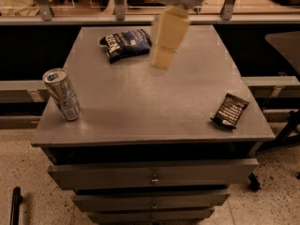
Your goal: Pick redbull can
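Note:
The redbull can [62, 94], slim, silver and blue with a shiny top, stands upright near the front left corner of the grey cabinet top [150, 111]. My gripper [160, 63] hangs on a cream arm that comes down from the top centre of the view, above the middle-back of the cabinet top. It is well to the right of the can and farther back, and it touches nothing.
A dark blue snack bag [125, 43] lies at the back left of the top, just left of the arm. A flat black bar wrapper [229, 110] lies near the front right edge. Drawers sit below the top. A railing runs behind.

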Available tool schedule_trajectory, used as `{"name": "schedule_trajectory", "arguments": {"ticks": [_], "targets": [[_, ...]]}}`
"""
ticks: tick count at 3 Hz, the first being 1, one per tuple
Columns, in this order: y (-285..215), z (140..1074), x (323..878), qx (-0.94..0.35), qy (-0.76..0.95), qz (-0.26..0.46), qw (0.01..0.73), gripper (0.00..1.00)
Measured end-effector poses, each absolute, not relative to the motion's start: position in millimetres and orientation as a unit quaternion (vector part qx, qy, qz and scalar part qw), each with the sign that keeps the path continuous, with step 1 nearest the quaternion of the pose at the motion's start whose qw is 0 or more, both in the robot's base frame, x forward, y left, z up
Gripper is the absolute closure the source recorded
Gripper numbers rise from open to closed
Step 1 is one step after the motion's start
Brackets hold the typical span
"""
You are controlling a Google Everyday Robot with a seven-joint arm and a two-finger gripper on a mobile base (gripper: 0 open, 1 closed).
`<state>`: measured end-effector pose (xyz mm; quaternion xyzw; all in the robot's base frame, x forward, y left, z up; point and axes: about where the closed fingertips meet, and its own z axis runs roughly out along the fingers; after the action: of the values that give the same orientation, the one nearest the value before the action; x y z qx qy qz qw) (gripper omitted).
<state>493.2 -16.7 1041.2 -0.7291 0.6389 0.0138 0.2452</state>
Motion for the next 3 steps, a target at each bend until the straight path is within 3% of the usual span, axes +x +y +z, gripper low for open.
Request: {"name": "schedule_trajectory", "arguments": {"ticks": [3], "targets": [[15.1, 1052.2, 493.7, -0.742, 0.605, 0.042, 0.285, 0.00]]}}
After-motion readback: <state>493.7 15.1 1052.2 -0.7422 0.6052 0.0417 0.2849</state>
